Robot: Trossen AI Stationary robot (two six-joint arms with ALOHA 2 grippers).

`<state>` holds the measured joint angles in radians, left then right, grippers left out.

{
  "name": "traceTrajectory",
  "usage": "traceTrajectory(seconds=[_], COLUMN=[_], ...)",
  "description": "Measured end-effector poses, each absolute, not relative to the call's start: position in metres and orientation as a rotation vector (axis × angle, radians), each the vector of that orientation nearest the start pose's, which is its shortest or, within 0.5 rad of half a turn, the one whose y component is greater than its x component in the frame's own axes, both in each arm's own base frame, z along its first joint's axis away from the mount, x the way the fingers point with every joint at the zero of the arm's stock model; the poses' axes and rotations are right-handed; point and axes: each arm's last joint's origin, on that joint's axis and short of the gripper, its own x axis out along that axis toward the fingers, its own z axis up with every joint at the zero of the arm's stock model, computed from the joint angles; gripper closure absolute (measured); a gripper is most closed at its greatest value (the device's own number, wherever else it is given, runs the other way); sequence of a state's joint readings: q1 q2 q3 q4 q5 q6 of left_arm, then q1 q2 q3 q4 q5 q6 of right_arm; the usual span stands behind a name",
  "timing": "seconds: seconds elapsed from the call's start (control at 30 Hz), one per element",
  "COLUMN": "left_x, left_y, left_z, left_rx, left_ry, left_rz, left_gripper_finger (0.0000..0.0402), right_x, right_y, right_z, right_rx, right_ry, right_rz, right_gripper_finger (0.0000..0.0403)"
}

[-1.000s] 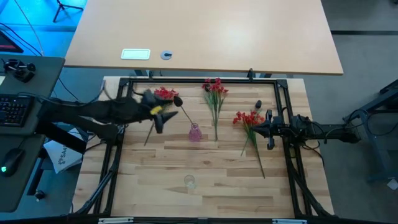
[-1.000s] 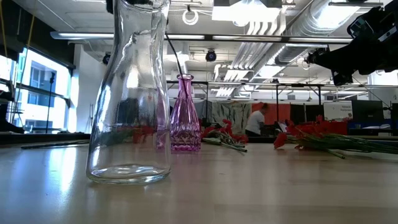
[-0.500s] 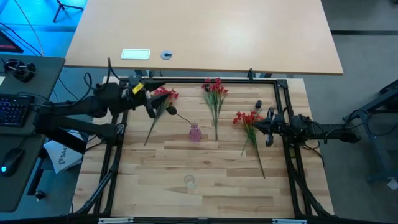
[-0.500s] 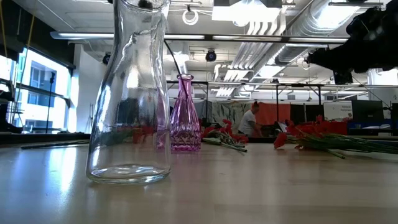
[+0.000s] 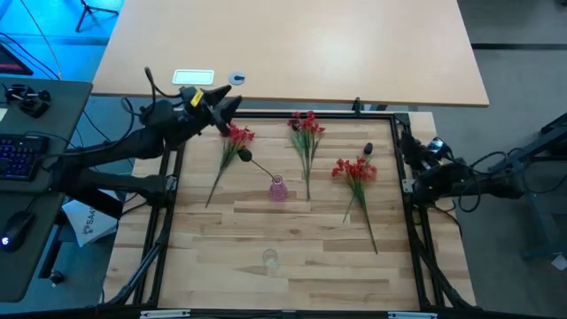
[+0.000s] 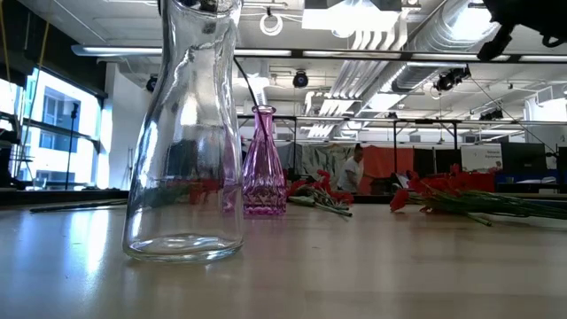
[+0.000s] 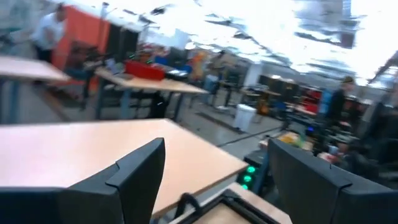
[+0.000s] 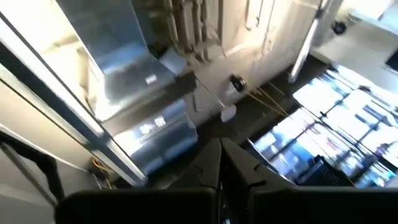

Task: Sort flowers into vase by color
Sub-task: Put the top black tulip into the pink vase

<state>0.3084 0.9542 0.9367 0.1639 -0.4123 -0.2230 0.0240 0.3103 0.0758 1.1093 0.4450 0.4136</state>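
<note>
Three bunches of red flowers lie flat on the table: left (image 5: 234,138), middle (image 5: 306,126), right (image 5: 354,168). A dark-headed flower (image 5: 244,156) stands with its stem in the small pink vase (image 5: 277,188) (image 6: 264,164) and leans toward the table's left. Another dark head (image 5: 368,149) lies near the right bunch. The clear vase (image 5: 270,259) (image 6: 186,133) stands near the front, with nothing in it. My left gripper (image 5: 227,105) (image 7: 217,152) hovers open over the far left corner. My right gripper (image 5: 416,164) (image 8: 221,155) is shut at the right edge, pointing up.
A black frame (image 5: 283,112) borders the table. A larger table (image 5: 292,53) stands beyond the far edge. Bare wood lies between the clear vase and the near edge. A person (image 6: 354,168) stands in the room behind.
My left gripper has pulled back from beside the pink vase, up and toward the far left corner. The dark-headed flower stays in the pink vase. My right gripper has drawn away from the right red bunch to the right edge and tipped upward.
</note>
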Motion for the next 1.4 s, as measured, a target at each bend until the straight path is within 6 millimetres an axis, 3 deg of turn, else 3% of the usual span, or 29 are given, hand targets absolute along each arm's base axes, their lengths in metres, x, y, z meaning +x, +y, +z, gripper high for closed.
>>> traceTrajectory(seconds=[0.1,0.2,0.4,0.6,0.77,0.93,1.17,1.4], left_x=[0.193,0.193,0.190,0.172,0.148,0.132,0.133,0.131], left_y=[0.081,0.086,0.085,0.077,0.068,0.065,0.071,0.076], left_z=[0.384,0.382,0.372,0.355,0.359,0.351,0.310,0.304], left_rx=[-0.276,-0.282,-0.281,-0.306,-0.273,-0.243,-0.437,-0.447], left_ry=[-0.223,-0.208,-0.080,0.161,0.174,0.061,0.022,0.018], left_rz=[0.743,0.767,0.714,0.720,0.728,0.762,0.654,0.682], left_gripper_finger=[0.0131,0.0131,0.0131,0.0131,0.0131,0.0131,0.0131,0.0131], right_x=[0.109,0.149,0.230,0.271,0.278,0.274,0.272,0.273], right_y=[-0.013,-0.022,-0.054,-0.087,-0.107,-0.109,-0.105,-0.097], right_z=[0.273,0.290,0.293,0.308,0.345,0.354,0.317,0.264], right_rx=[0.617,0.589,0.598,0.635,0.576,0.583,0.774,0.952], right_ry=[-0.846,-0.702,-0.174,0.132,0.179,0.201,0.290,0.398], right_rz=[-0.254,-0.354,-0.501,-0.621,-0.679,-0.696,-0.778,-0.786], right_gripper_finger=[0.0403,0.0403,0.0403,0.0403,0.0403,0.0403,0.0403,0.0403])
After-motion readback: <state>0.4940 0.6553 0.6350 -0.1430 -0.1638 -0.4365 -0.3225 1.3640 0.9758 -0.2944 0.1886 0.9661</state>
